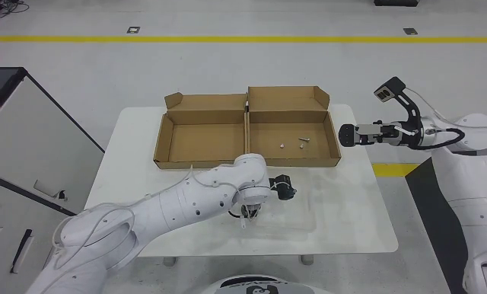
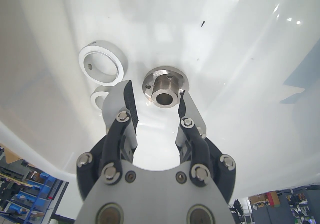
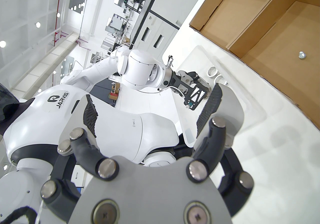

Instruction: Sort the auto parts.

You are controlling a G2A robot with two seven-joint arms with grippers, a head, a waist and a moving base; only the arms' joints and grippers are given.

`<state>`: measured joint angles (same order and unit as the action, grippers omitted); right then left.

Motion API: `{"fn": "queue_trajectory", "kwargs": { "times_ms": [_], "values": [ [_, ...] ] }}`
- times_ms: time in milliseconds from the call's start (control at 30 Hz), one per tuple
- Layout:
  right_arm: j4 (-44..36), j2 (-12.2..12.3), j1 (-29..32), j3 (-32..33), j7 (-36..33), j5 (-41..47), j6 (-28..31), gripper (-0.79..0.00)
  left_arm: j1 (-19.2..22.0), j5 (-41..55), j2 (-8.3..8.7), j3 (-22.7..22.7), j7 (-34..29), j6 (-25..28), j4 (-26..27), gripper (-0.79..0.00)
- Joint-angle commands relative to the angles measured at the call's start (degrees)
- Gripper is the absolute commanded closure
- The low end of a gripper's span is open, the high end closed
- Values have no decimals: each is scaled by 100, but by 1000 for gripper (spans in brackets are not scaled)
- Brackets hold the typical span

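Note:
A flanged metal bushing (image 2: 165,89) stands on the white tray (image 2: 225,34), bore up. My left gripper (image 2: 156,87) is open, one finger on each side of the bushing's hub, close but apart from it. Beside it lie a silver ring (image 2: 102,66) and a second ring (image 2: 98,96), half hidden behind a finger. In the top view the left gripper (image 1: 249,212) hangs over the tray (image 1: 327,210) at the table's middle. My right gripper (image 1: 344,135) is open and holds nothing, off the table's right edge beside the boxes. Its fingers (image 3: 212,107) frame the left arm farther off.
Two open cardboard boxes stand side by side at the table's back. The left box (image 1: 202,142) has a bare floor. The right box (image 1: 266,145) holds a bolt (image 1: 303,139) and two other small parts (image 1: 283,142). A grey cabinet (image 1: 38,149) stands left of the table.

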<state>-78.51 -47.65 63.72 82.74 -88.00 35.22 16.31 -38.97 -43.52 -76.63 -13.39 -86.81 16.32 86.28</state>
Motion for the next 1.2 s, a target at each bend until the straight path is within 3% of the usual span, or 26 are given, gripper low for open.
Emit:
{"fn": "queue_trajectory", "kwargs": {
  "times_ms": [0,200,867,1167],
  "values": [
    [0,0,0,0,0,0,0,-785,-35,29,8,-12,3,49,9,-440],
    [0,0,0,0,0,0,0,-785,-122,-13,34,-45,4,88,16,-468],
    [0,0,0,0,0,0,0,-785,-169,-39,90,-96,0,116,38,-348],
    [0,0,0,0,0,0,0,-785,-123,-10,79,-84,-12,104,20,-339]
  ]
}}
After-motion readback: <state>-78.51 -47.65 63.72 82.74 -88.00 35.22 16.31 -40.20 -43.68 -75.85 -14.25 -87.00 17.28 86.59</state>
